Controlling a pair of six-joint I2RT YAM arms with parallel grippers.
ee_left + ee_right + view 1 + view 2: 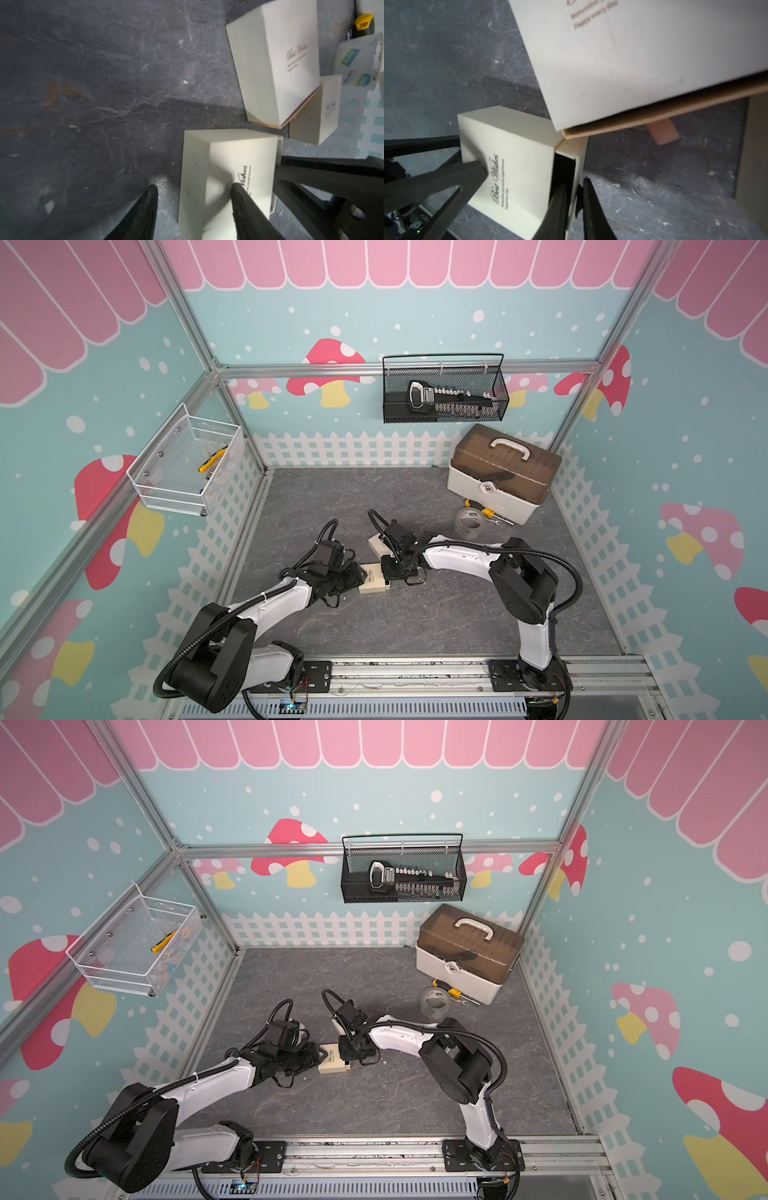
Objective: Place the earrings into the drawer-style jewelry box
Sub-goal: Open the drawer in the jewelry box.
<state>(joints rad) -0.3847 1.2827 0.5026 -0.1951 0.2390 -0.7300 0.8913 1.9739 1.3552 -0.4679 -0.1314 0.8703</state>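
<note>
The drawer-style jewelry box (373,580) is a small cream box printed "Best Wishes", lying mid-table in both top views (332,1063). Its drawer (579,164) stands slightly pulled out, leaving a dark gap. My right gripper (575,180) is shut on the drawer's front wall, with one finger in the gap and the other outside. My left gripper (193,187) is open, one finger resting on the box's top (236,166) and the other hanging beside it over the table. One tiny star-like earring (281,211) glints on the table next to the box.
A larger white box (274,62) on a brown base lies just behind, with another cream box (318,112) beyond it. A tape roll (471,523), a yellow-handled screwdriver (487,513) and a toolbox (503,472) stand at the back right. Wire baskets (444,389) hang on the walls.
</note>
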